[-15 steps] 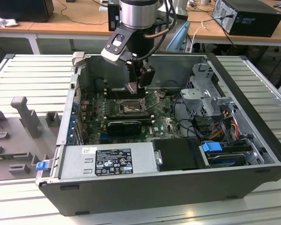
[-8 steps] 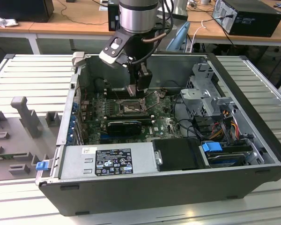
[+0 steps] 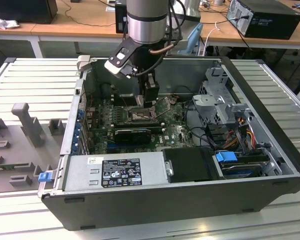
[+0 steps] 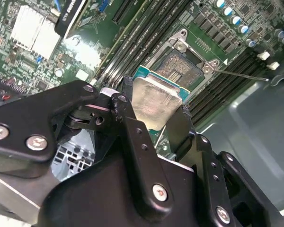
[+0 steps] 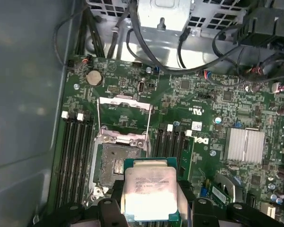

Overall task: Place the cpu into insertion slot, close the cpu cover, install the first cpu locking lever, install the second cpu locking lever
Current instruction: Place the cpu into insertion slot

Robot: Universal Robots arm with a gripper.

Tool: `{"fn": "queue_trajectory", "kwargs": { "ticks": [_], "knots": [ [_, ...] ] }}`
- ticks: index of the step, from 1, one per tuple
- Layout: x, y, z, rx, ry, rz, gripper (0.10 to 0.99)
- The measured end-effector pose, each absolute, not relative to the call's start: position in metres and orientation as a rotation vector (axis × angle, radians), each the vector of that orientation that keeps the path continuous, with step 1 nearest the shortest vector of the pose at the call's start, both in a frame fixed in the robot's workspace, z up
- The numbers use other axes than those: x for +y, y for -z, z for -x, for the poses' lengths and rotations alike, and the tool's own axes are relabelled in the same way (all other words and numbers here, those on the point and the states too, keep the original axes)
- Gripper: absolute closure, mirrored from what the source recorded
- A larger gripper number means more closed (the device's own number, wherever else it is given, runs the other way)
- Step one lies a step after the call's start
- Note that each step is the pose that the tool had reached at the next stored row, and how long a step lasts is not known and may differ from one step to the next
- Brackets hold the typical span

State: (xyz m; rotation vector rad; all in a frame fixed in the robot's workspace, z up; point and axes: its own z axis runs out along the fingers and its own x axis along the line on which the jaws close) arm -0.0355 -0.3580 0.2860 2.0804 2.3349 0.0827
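Hand [image 4: 157, 111] is pinching the cpu [image 4: 156, 97] by two opposite edges, silvery lid up. I judge the chip off the motherboard [image 5: 203, 118], not seated.

The insertion slot [image 5: 114, 165] is open with its dark centre bare. The cpu cover [image 5: 124, 105] stands raised at the slot's far end, with thin locking levers [image 5: 99, 120] swung up beside it.

In the first wrist view the chip overlaps one corner of the slot. The slot's centre lies off the chip, toward the raised cover. Chip edges look close to square with the socket rim.

In the exterior view the arm drops straight down into the open computer case [image 3: 270, 165], wrist vertical, hand low over the board.
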Motion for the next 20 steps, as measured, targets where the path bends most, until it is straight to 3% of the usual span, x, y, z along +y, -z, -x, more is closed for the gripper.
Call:
{"fn": "queue_trajectory", "kwargs": {
  "ticks": [15, 20],
  "knots": [
    [-0.357, -0.267, 0.040, 2.163, -0.081, -2.253, 0.561],
    [-0.343, -0.251, 0.040, 2.199, -0.082, -2.219, 0.561]
  ]
}}
